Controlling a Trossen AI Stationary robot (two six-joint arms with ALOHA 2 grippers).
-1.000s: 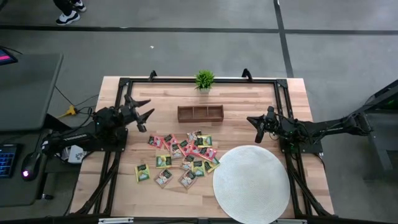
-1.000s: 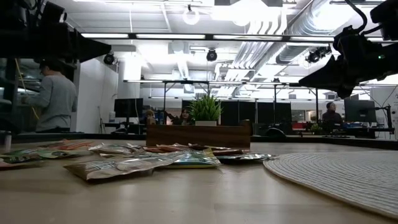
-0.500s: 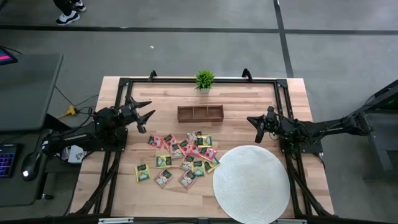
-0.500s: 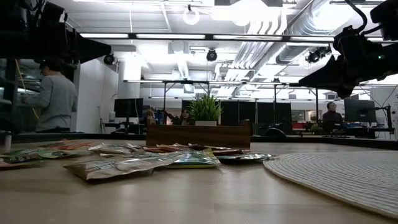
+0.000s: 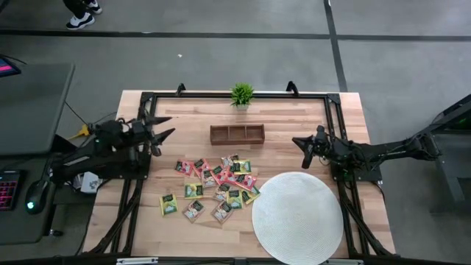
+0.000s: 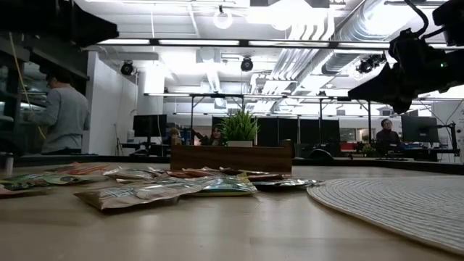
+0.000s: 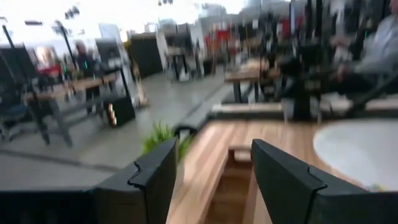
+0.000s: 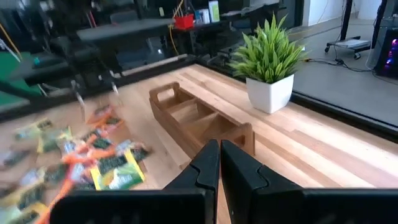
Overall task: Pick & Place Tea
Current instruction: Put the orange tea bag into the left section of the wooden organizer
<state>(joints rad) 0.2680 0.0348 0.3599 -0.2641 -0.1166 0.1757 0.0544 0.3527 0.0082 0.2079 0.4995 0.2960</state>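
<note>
The tea (image 5: 213,188) is all in one loose scatter just left of centre in the high view, pink-red, yellow and green packets lying flat on the counter (image 5: 294,129), some overlapping. Nothing is touching them. In the low view the same tea (image 6: 156,190) sits as a low flat pile in the left half of the frame.

Just right of the pile, touching or nearly touching the closest packets, is the round white mat (image 5: 297,217) in the lower right. Above the pile, toward the top middle, is the wooden tray (image 5: 237,134) with three compartments, and past that a small potted plant (image 5: 241,94) at the counter's far edge.

The left gripper (image 5: 165,126) is over the counter's left side, upper left of the tea, fingers partly open and holding nothing. The right gripper (image 5: 304,153) is over the right side, above the mat, fingers pinched tight together on nothing; the right wrist view shows them pressed closed (image 8: 219,163).

A person (image 6: 61,116) stands in the room behind, left side of the low view.
</note>
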